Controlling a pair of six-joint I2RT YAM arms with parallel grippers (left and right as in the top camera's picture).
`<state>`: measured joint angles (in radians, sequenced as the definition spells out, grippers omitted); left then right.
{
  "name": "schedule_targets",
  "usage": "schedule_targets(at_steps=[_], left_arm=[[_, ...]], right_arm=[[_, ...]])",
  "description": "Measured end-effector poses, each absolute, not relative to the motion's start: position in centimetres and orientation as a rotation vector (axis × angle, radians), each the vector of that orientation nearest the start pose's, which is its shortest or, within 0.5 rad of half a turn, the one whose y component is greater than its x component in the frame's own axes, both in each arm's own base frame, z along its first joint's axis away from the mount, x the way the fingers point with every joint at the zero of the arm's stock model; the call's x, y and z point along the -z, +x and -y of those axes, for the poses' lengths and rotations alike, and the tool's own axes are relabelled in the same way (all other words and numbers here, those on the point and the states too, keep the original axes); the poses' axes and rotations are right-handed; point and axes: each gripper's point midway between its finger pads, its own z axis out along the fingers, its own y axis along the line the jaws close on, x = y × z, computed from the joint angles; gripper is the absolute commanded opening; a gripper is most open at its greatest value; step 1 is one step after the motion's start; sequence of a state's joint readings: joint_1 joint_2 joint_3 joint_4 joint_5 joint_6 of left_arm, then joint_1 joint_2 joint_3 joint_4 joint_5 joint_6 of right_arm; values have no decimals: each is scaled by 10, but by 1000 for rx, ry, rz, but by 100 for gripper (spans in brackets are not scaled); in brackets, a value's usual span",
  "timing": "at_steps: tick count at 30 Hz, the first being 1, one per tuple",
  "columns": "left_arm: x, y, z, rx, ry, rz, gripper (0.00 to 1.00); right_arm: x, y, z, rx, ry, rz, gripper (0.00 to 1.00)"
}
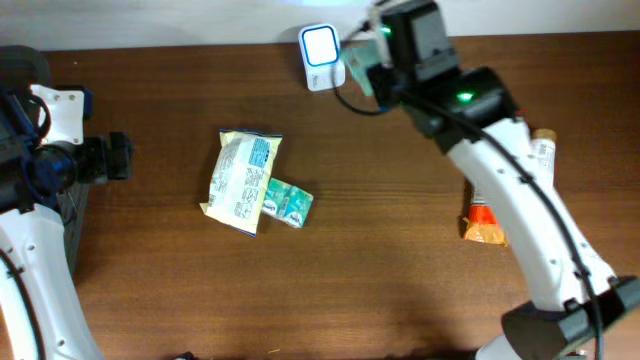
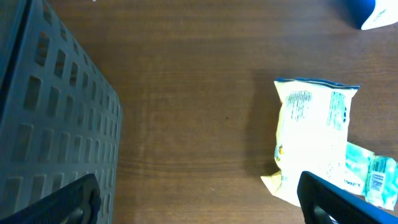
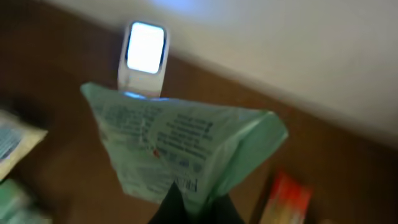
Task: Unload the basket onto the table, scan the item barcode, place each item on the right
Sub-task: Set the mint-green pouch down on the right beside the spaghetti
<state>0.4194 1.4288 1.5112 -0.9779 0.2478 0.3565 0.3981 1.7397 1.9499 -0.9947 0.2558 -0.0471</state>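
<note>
The right tool (image 3: 186,202) is clenched on the green packet (image 3: 180,146), at twelve o'clock on the desk (image 1: 400,250), facing the scanner (image 3: 144,53). The packet looks light, soft and floppy, so its bottom seam seems the best hold. The left tool (image 2: 196,193) is released.

The table (image 1: 400,250) under me is brown wood-grain board, smooth with a dull sheen. The scanner (image 1: 321,55) is glossy white plastic with a lit, glassy face, and the basket (image 2: 50,124) is matt dark grey plastic moulded in a grid. The green packet (image 3: 180,143) in my right gripper (image 3: 186,202) is thin printed film, creased and faintly shiny — as are the pale yellow bag (image 1: 242,180), the teal packet (image 1: 290,203) and the orange pouch (image 1: 484,225). My right arm shell (image 1: 520,205) is smooth white plastic — my left fingers (image 2: 336,199) are matt black.
</note>
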Motion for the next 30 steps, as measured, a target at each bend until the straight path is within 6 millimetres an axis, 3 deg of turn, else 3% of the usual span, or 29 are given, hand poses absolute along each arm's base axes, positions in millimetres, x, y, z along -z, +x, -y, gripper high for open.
schedule_targets(at_steps=[3, 6, 9, 11, 12, 16, 19, 22, 25, 28, 30], left_arm=[[-267, 357, -113, -44, 30, -2429, 99], [-267, 357, -113, -44, 30, -2428, 99], [-267, 357, -113, -44, 30, -2428, 99], [-267, 357, -113, -44, 30, -2429, 99], [-267, 357, -113, -43, 30, -2428, 99], [-267, 357, -113, -44, 30, -2429, 99], [-267, 357, -113, -43, 30, -2429, 99], [-267, 357, -113, -43, 30, -2429, 99], [-267, 357, -113, -43, 30, -2429, 99], [-267, 357, -113, -43, 30, -2429, 99], [-267, 357, -113, -44, 30, -2429, 99]], right_arm=[[-283, 428, -87, 61, -151, -2497, 4], [-245, 422, -21, 33, 150, -2646, 4], [-183, 406, 32, -6, 411, -2805, 4], [-155, 396, 57, -64, 558, -2858, 4], [-146, 394, 71, -114, 638, -2858, 4], [-147, 389, 122, -236, 860, -2752, 4], [-148, 383, 147, -254, 963, -2702, 4], [-142, 382, 152, -268, 992, -2701, 5], [-115, 384, 152, -291, 1026, -2755, 22], [-91, 384, 151, -313, 1057, -2807, 33], [-86, 384, 151, -318, 1064, -2815, 38]])
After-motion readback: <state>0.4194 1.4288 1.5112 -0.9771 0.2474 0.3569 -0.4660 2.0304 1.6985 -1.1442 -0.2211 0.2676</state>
